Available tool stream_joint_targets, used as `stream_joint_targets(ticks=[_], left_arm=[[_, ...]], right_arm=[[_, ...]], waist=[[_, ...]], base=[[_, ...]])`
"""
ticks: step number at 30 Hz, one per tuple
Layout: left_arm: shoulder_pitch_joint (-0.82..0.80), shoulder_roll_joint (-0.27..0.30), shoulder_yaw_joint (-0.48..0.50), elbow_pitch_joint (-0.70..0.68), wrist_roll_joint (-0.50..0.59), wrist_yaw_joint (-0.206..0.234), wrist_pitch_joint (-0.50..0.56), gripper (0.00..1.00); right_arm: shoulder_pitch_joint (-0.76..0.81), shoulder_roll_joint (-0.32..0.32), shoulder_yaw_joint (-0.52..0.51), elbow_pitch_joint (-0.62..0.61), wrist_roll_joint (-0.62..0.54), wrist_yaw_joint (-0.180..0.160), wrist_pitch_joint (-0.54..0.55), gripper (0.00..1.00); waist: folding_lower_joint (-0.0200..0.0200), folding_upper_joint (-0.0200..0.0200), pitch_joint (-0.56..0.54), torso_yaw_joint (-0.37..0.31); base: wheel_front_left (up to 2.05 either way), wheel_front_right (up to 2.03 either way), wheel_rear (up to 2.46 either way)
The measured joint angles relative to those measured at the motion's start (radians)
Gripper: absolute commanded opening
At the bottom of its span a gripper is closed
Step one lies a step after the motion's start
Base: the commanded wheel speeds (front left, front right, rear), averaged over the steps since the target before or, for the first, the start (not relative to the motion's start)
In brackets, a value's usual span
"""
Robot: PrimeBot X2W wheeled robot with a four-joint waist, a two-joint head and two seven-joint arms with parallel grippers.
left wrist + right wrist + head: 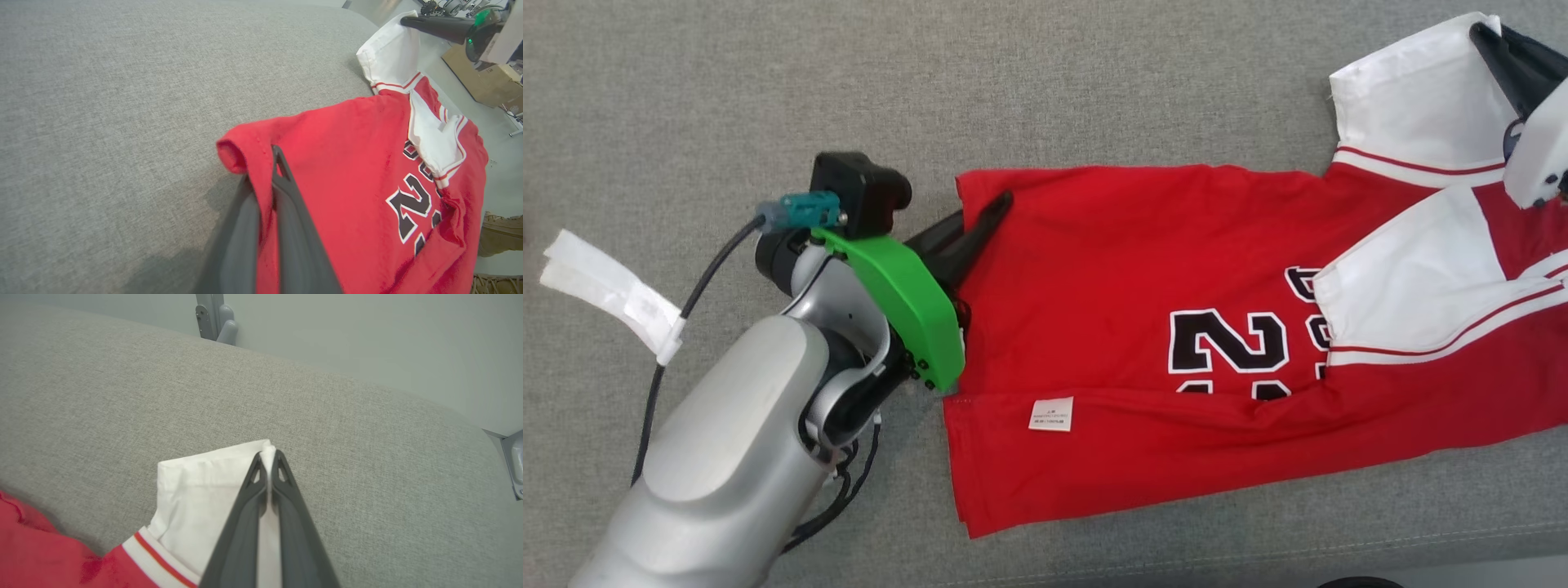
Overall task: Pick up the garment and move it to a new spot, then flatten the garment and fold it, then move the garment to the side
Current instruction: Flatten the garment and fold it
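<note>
While the red garment lies spread on the grey fabric surface, its long axis runs straight between the tools. The left tool is clamped on the hem's far corner, the right tool on the white sleeve edge; each arm holds its nearer end.

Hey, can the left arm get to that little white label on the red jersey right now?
Probably not yet: the left gripper is shut on a corner of the jersey. The white label lies uncovered close by, so once it lets go the way looks free.
</note>
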Motion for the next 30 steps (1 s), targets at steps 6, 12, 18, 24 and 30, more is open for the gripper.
stream_joint_targets(ticks=[6, 12, 18, 24, 30], left_arm=[[0.138, 0.026, -0.035, -0.143, 0.032, 0.032, -0.055, 0.00], [0.319, 0.051, -0.045, -0.265, 0.024, 0.099, -0.111, 0.00], [0.464, 0.046, -0.050, -0.300, -0.044, 0.143, -0.129, 0.00], [0.509, 0.027, -0.042, -0.221, -0.068, 0.159, -0.161, 0.00], [0.556, 0.026, -0.033, -0.203, -0.098, 0.174, -0.171, 0.00]], right_arm=[[0.106, -0.078, 0.021, -0.076, 0.037, 0.000, -0.045, 0.00], [0.235, -0.133, 0.017, -0.113, 0.084, 0.000, -0.111, 0.00], [0.333, -0.160, 0.013, -0.126, 0.103, 0.000, -0.150, 0.00], [0.403, -0.147, 0.001, -0.119, 0.115, 0.000, -0.186, 0.00], [0.474, -0.145, -0.026, -0.129, 0.120, 0.000, -0.216, 0.00]], waist=[[0.0000, 0.0000, -0.075, -0.007], [0.0000, 0.0000, -0.154, -0.015], [-0.0001, 0.0000, -0.207, -0.033], [-0.0001, 0.0000, -0.216, -0.055], [-0.0001, 0.0000, -0.216, -0.063]], base=[[0.00, 0.00, 0.00], [0.00, 0.00, 0.00], [0.00, 0.00, 0.00], [0.00, 0.00, 0.00], [0.00, 0.00, 0.00]])
